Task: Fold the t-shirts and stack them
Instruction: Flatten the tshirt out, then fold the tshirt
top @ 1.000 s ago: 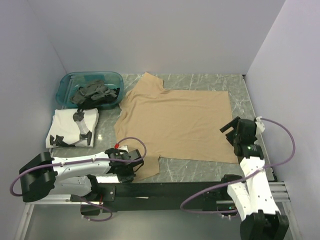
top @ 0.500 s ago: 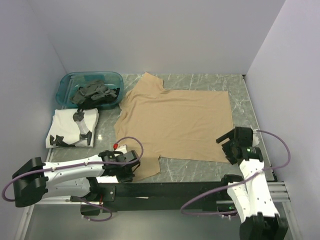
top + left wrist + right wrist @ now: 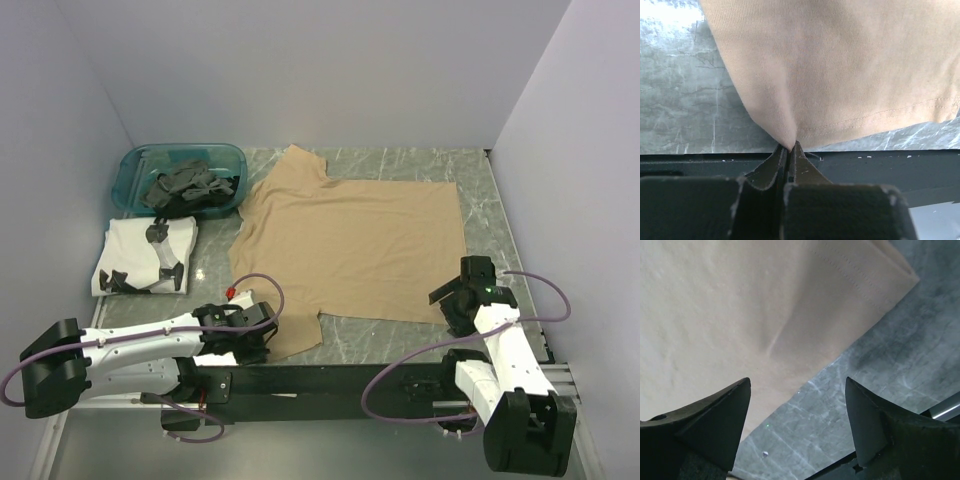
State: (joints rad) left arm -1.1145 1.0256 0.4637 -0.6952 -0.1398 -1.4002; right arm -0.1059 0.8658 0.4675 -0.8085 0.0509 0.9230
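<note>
A tan-beige t-shirt (image 3: 350,240) lies spread flat on the marble table (image 3: 390,340). My left gripper (image 3: 262,340) is at the shirt's near-left sleeve. In the left wrist view the left gripper (image 3: 790,146) is shut, with a fold of the tan t-shirt (image 3: 840,65) pinched at its tips. My right gripper (image 3: 452,300) hovers open over the near-right hem corner. In the right wrist view the right gripper (image 3: 797,382) has the tan t-shirt's edge running slantwise between its fingers, with cloth on the left and bare table on the right. A folded white t-shirt with a dark print (image 3: 145,255) lies at the left.
A teal see-through tub (image 3: 135,160) at the back left holds dark grey-black t-shirts (image 3: 190,185). Walls close in the table on the left, back and right. A black rail (image 3: 330,378) runs along the near edge between the arm bases.
The left gripper has closed on the tan shirt's near-left sleeve. The right arm has moved nearer and lower, to the shirt's near-right corner, and its jaws have narrowed slightly.
</note>
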